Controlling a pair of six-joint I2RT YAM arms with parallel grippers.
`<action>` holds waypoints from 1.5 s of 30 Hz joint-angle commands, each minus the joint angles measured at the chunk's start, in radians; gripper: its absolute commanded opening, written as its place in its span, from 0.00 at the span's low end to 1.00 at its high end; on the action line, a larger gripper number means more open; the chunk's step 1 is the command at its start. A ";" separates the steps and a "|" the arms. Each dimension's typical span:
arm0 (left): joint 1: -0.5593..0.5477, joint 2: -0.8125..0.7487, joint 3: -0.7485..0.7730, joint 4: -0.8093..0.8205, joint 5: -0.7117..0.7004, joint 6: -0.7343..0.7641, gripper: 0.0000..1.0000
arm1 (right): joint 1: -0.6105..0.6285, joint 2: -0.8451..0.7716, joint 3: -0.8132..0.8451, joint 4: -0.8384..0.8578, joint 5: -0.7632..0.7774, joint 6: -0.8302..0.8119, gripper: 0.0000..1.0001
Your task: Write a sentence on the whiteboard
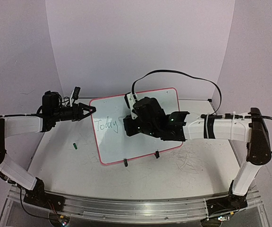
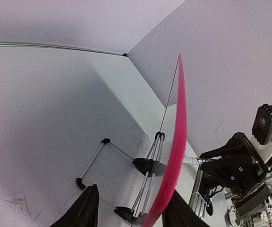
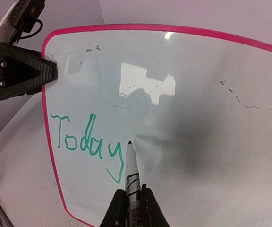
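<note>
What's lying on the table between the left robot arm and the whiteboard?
A small green piece, maybe a marker cap, lies on the table between the left arm and the whiteboard. The top view shows it.

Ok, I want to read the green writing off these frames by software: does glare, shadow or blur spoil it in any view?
Right wrist: the green writing is sharp; a glare patch on the whiteboard sits above, clear of it, with a soft shadow right of the pen. Top external: it reads small and faint. Left wrist: whiteboard edge-on, its face unseen.
</note>
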 commanded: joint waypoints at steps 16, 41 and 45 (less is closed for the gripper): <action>0.005 0.014 0.031 0.013 0.024 0.115 0.09 | 0.000 0.036 0.062 0.004 0.002 -0.004 0.00; 0.003 -0.003 0.023 0.011 0.026 0.131 0.00 | -0.001 0.067 0.082 -0.035 0.048 0.042 0.00; 0.003 -0.006 0.023 0.011 0.025 0.131 0.00 | 0.000 0.065 0.075 -0.053 0.045 0.055 0.00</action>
